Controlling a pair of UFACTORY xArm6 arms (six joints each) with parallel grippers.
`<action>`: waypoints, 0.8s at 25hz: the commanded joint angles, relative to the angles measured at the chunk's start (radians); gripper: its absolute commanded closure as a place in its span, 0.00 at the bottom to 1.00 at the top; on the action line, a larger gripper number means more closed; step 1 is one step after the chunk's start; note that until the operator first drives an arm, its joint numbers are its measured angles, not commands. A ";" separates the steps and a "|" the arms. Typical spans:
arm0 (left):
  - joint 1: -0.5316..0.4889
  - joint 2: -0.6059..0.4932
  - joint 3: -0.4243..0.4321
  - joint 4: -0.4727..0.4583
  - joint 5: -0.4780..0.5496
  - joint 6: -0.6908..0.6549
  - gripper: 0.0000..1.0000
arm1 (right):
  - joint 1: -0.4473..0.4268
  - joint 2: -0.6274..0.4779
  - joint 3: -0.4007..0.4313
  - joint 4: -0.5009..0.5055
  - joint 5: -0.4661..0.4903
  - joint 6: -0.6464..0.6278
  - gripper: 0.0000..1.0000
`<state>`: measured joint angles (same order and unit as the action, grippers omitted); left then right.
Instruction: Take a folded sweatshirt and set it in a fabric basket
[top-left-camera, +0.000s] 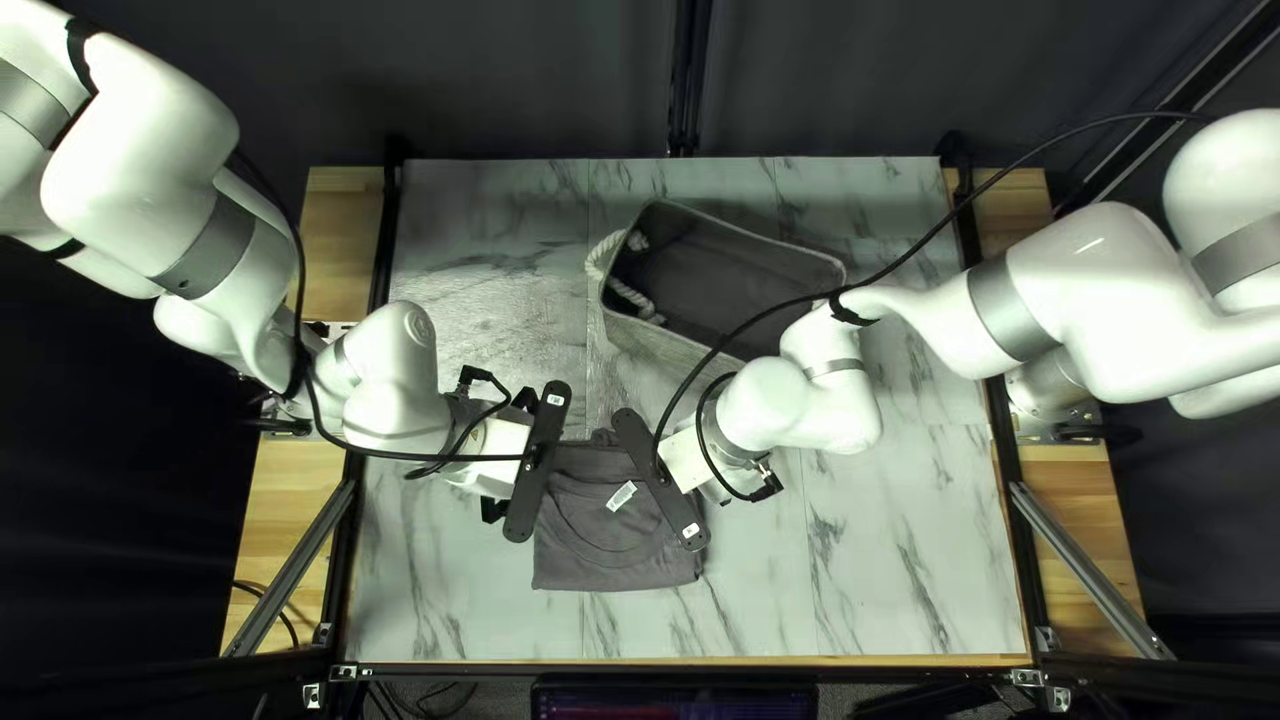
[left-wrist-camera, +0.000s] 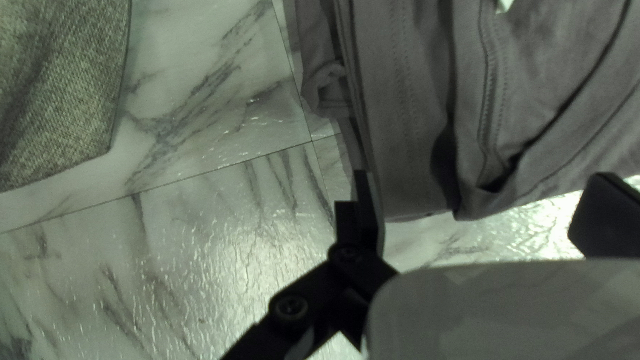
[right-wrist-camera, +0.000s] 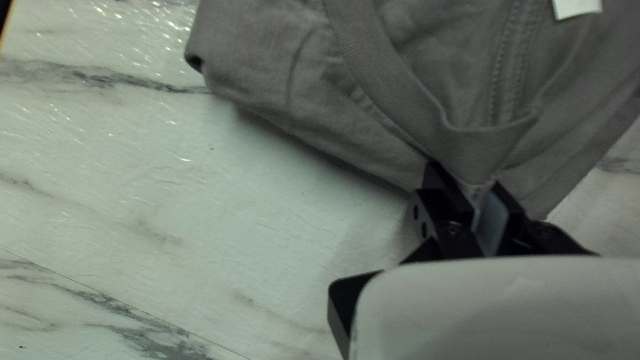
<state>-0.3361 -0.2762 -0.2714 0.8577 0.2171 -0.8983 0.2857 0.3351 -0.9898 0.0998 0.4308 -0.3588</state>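
The folded grey sweatshirt (top-left-camera: pixel 607 554) lies near the table's front edge. At its left side is my left gripper (top-left-camera: pixel 538 460), its fingertips hidden from above; over its right side is my right gripper (top-left-camera: pixel 660 480). In the left wrist view my left gripper (left-wrist-camera: pixel 477 210) stands wide open, with the edge of the sweatshirt (left-wrist-camera: pixel 413 133) ahead of it. The right wrist view has my right gripper (right-wrist-camera: pixel 477 193) shut on a pinch of the sweatshirt (right-wrist-camera: pixel 287 73) by its collar. Behind the sweatshirt stands the fabric basket (top-left-camera: pixel 656 342), open-topped, with a rope handle.
The right arm (top-left-camera: pixel 800 400) passes close in front of the basket's right part. A dark cable (top-left-camera: pixel 920 247) from that arm crosses over the basket. Part of the basket wall (left-wrist-camera: pixel 60 87) also shows in the left wrist view, beside the sweatshirt across bare marbled tabletop (left-wrist-camera: pixel 200 87).
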 commanded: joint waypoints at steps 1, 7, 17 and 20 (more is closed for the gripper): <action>0.009 0.018 -0.008 0.015 -0.007 -0.008 0.00 | 0.002 -0.002 0.002 -0.004 0.001 0.007 1.00; 0.042 0.064 -0.015 0.185 -0.040 -0.166 0.00 | 0.004 -0.013 0.011 -0.012 0.003 0.017 1.00; 0.084 0.146 -0.069 0.325 -0.076 -0.315 0.00 | 0.007 -0.008 0.008 -0.024 0.005 0.029 1.00; 0.107 0.154 -0.072 0.396 -0.099 -0.392 0.00 | 0.010 -0.007 0.008 -0.028 0.004 0.035 1.00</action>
<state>-0.2478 -0.1312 -0.3383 1.1993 0.1398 -1.2289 0.2939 0.3274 -0.9814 0.0740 0.4349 -0.3269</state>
